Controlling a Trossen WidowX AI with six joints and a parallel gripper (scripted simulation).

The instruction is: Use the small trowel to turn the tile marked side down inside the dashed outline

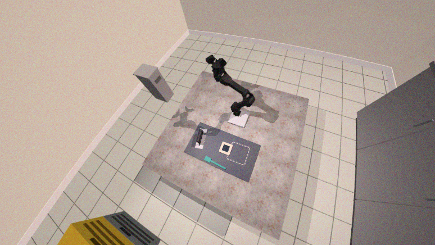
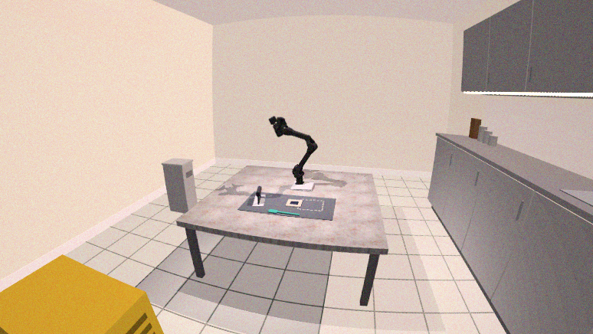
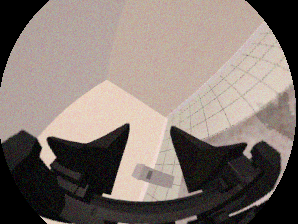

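Note:
My gripper (image 3: 150,127) is open, its two black fingers apart with nothing between them. It is raised high above the table, back left of the mat in the exterior view. The cream tile (image 1: 225,148) (image 2: 294,202) lies flat on the dark mat (image 1: 213,140) (image 2: 248,206), its dark square facing up. It overlaps the left side of the dashed outline (image 1: 249,152) (image 2: 322,204). A tool with a raised black handle (image 1: 199,136) (image 2: 258,194) and a white flat part (image 1: 198,146) (image 2: 258,203), apparently the trowel, rests at the mat's left end.
A teal flat-headed tool (image 1: 208,159) (image 2: 273,211) lies along the mat's front edge. The arm's white base plate (image 1: 239,121) (image 2: 306,186) is behind the mat on the table (image 1: 271,198) (image 2: 356,232). A grey bin (image 1: 156,83) (image 2: 178,185) stands on the floor to the left.

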